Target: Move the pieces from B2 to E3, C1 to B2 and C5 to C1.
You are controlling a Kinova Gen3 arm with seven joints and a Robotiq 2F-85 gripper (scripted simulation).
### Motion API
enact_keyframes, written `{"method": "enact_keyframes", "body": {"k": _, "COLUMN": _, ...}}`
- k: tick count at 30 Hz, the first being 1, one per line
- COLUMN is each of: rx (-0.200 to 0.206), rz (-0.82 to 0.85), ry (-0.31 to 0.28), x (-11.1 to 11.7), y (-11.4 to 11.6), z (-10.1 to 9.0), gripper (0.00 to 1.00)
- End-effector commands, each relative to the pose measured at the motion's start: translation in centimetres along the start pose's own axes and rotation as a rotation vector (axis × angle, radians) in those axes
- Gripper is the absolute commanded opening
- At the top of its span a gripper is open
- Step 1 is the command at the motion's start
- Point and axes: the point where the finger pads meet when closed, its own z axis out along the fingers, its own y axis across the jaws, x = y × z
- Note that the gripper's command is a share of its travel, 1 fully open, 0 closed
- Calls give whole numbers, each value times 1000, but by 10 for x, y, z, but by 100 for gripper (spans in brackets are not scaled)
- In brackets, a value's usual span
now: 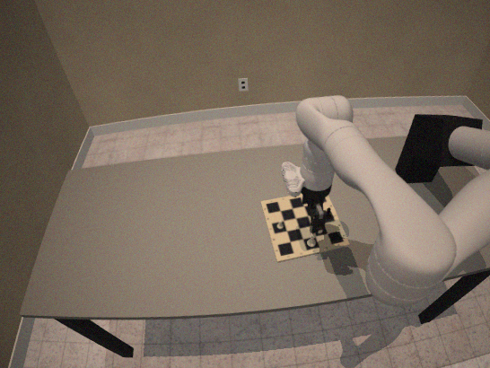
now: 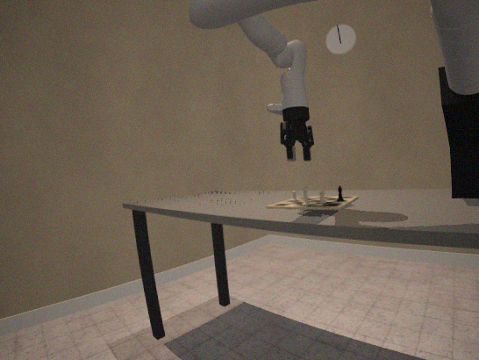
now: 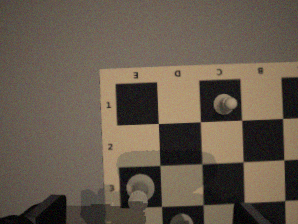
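The board (image 1: pixel 266 212) (image 3: pixel 111 127) lies flat on the table. A tall white piece (image 1: pixel 311 242) (image 2: pixel 305 196) (image 3: pixel 140 186) stands upright on E3. A small white piece (image 1: pixel 280 225) (image 2: pixel 294 196) (image 3: pixel 224 104) stands on C1. Another white piece (image 2: pixel 322 198) (image 3: pixel 181 220) stands on D4, cut off by the wrist view's lower edge. A black piece (image 1: pixel 328 214) (image 2: pixel 339 193) stands upright on C5, outside the wrist view. B2 (image 3: pixel 263 140) is bare. My gripper (image 1: pixel 317 229) (image 2: pixel 298 159) (image 3: pixel 151 207) is open and empty, high above the board.
The grey table (image 1: pixel 157 238) (image 2: pixel 175 208) surrounds the board. A black block (image 1: pixel 419 150) stands at the right beside the arm. In the top view the gripper and arm hide part of the board's right side.
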Motion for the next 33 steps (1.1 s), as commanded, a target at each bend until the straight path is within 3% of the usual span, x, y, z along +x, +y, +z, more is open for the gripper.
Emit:
{"method": "enact_keyframes", "body": {"k": 1, "rx": -2, "rz": 36, "ry": 1, "x": 7, "y": 9, "z": 1, "gripper": 100}}
{"method": "enact_keyframes", "body": {"k": 14, "rx": -2, "rz": 343, "ry": 0, "x": 55, "y": 55, "z": 14, "gripper": 100}}
{"method": "enact_keyframes", "body": {"k": 25, "rx": -2, "rz": 400, "ry": -2, "x": 63, "y": 63, "z": 17, "gripper": 100}}
{"method": "enact_keyframes", "body": {"k": 26, "rx": -2, "rz": 400, "ry": -2, "x": 63, "y": 63, "z": 17, "gripper": 34}}
{"method": "enact_keyframes", "body": {"k": 33, "rx": -2, "rz": 400, "ry": -2, "x": 63, "y": 63, "z": 17, "gripper": 34}}
